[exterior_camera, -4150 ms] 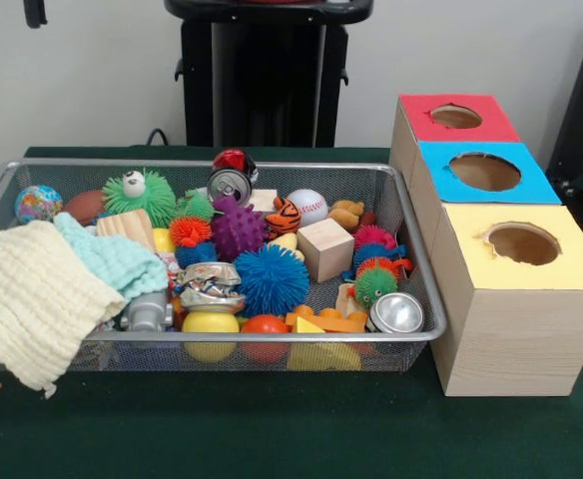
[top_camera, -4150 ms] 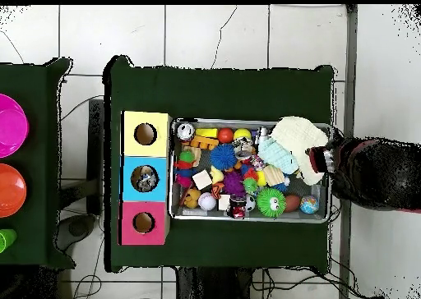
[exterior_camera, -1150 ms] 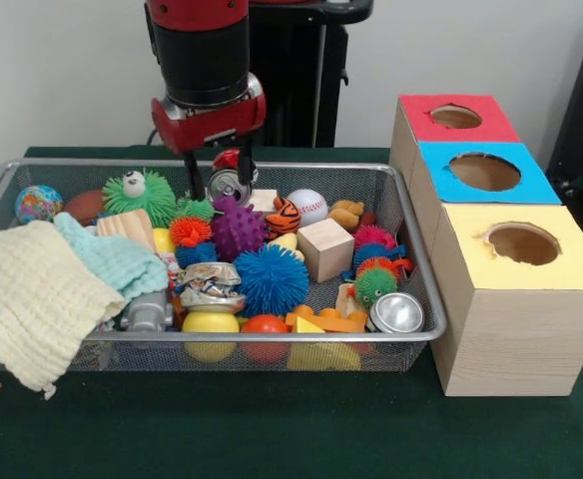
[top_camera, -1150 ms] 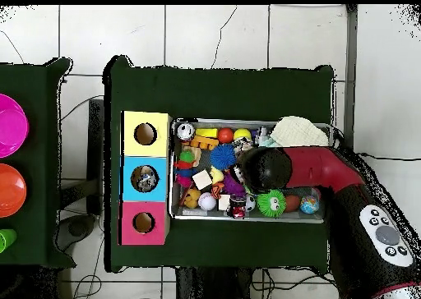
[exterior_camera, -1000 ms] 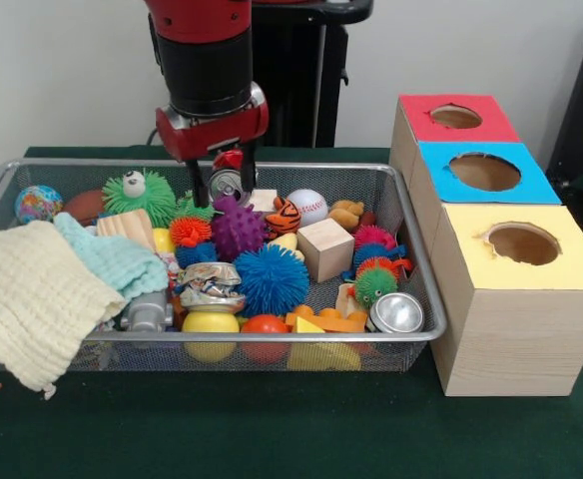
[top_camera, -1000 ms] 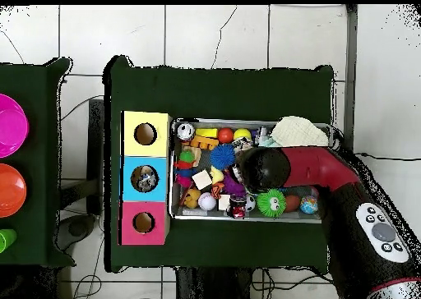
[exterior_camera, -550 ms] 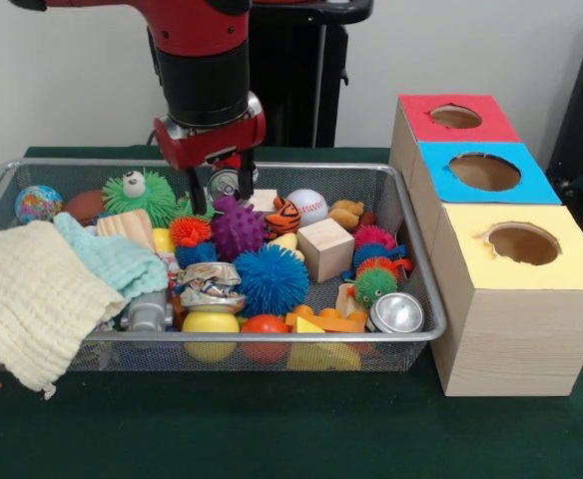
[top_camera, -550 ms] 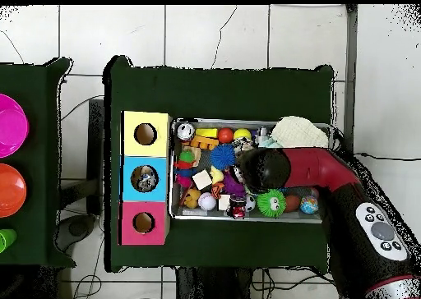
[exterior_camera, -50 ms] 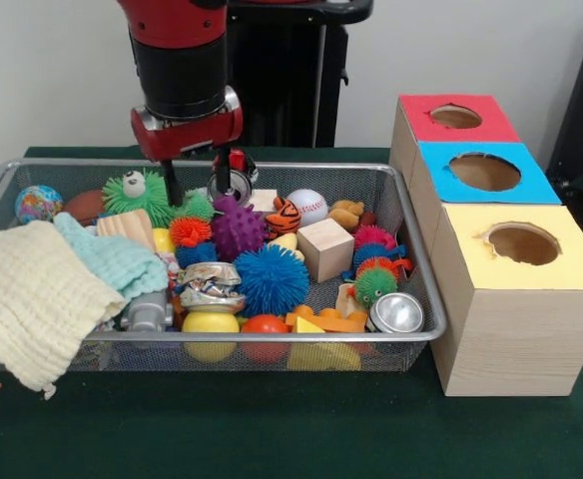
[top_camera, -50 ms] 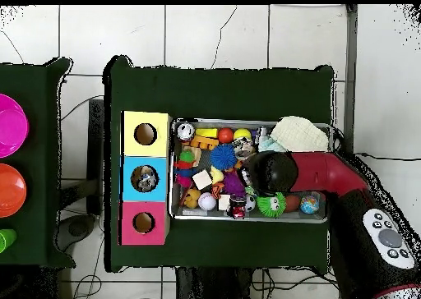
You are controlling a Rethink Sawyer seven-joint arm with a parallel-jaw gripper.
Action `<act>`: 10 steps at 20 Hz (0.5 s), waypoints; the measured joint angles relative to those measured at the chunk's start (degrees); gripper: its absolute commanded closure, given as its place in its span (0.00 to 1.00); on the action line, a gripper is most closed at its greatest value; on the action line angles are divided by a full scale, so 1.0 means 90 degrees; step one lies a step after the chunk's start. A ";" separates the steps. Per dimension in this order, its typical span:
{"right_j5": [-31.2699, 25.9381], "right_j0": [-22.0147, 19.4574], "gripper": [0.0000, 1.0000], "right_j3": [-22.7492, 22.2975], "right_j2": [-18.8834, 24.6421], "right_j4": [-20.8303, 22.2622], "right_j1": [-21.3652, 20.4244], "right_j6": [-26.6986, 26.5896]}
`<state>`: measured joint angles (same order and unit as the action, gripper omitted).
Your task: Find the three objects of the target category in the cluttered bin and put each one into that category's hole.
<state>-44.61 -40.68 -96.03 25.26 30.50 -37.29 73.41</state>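
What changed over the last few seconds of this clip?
The arm came in over the bin, then slid toward the green googly-eyed ball; its open end effector now hangs beside it, holding nothing. The toys, cloths and three boxes kept their places.

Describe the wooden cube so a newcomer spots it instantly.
Start at the wire basket left of the three boxes. The wooden cube sits near its middle, right of the big blue spiky ball. It is a plain, flat-sided pale block among round, colourful toys.
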 measured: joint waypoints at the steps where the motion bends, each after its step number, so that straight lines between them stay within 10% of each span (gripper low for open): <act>1: -0.0008 0.0064 0.00 0.0005 -0.0057 0.0000 0.0020 0.0000; 10: -0.0073 0.0522 0.00 0.0177 -0.0241 -0.0003 0.0380 0.0000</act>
<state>-45.27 -35.98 -94.43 23.09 30.47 -33.87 73.41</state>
